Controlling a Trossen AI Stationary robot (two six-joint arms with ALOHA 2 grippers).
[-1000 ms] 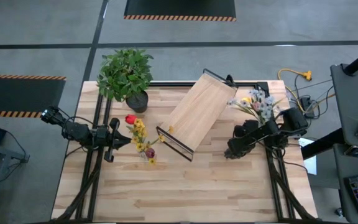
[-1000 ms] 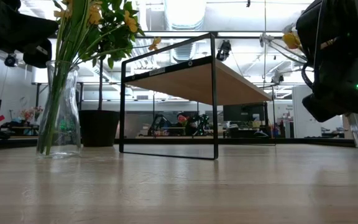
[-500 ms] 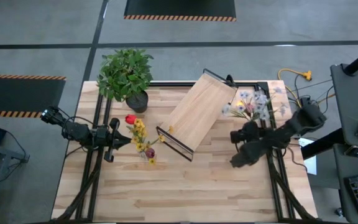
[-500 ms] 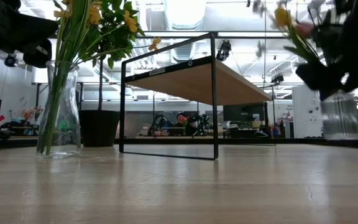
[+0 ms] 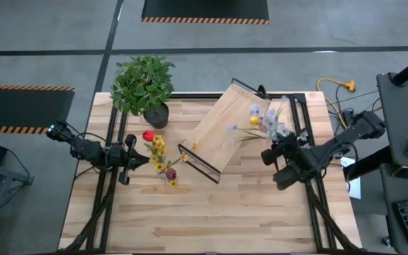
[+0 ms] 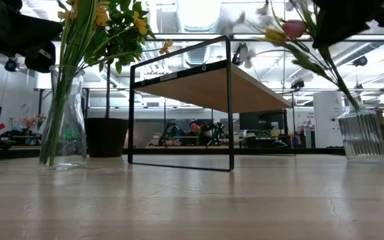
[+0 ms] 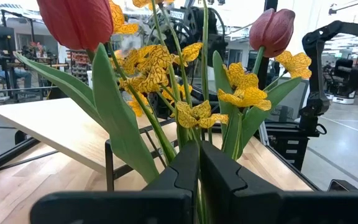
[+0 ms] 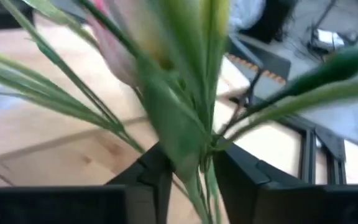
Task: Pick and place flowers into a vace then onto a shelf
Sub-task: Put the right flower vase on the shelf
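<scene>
Landmark: the shelf (image 5: 229,129), a pale board on a black frame, standing skewed near the middle of the table (image 5: 211,219). Left of the shelf stands a clear glass vase (image 6: 64,117) holding a bunch of flowers (image 5: 159,153) with red, yellow and dark maroon heads; the low view shows their green stems inside the glass. The left gripper (image 7: 199,163) sits just left of that vase, fingers shut beside the stems above the vase mouth, its arm lying low and level across the table's left edge. Behind the vase, off the shelf's far-left corner, a bushy plant in a dark pot (image 5: 144,88). Right of the shelf stands a second, ribbed glass vase (image 6: 362,137) on the table near the right edge; stems appear to run up from its mouth, though the low view does not settle it. The right gripper (image 8: 191,168) is raised off the table just right of the shelf, fingers closed narrow on the stems of a second bunch (image 5: 264,124) with pink, yellow and small pale blossoms; the heads lean out over the shelf's right end, blurred. The right arm reaches in from the table's right edge, angled toward the shelf. Open room: the whole near half of the table in front of the shelf is bare wood, and the shelf top is bare.
</scene>
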